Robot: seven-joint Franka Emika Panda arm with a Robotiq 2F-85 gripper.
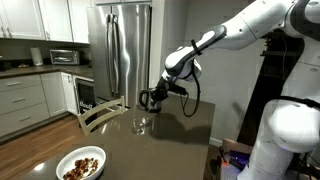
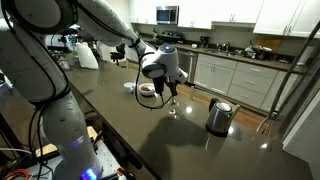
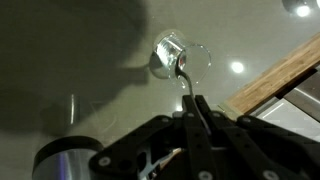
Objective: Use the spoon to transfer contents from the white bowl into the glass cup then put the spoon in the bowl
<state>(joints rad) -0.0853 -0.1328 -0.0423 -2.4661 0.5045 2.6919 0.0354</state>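
Wrist view shows the gripper [image 3: 193, 108] clamped shut on the thin handle of the spoon [image 3: 186, 84]. The spoon's tip reaches the rim of the glass cup [image 3: 176, 56] below it; whether any pieces lie on it I cannot tell.

In an exterior view the gripper [image 1: 152, 99] hangs just above the glass cup [image 1: 141, 124]. The white bowl [image 1: 63, 163] with its brown contents [image 1: 80, 168] sits well apart, near the front edge of the table [image 1: 170, 150].

In an exterior view the white bowl [image 2: 139, 92] lies beyond the gripper [image 2: 166, 78], the glass cup [image 2: 172, 107] stands under it, and a steel kettle [image 2: 219, 116] is near.

The glass cup's mouth looks narrow, so an off-centre tilt would likely scatter pieces on the table. The spoon could also knock the light glass over, or the slim handle could twist in the grip.
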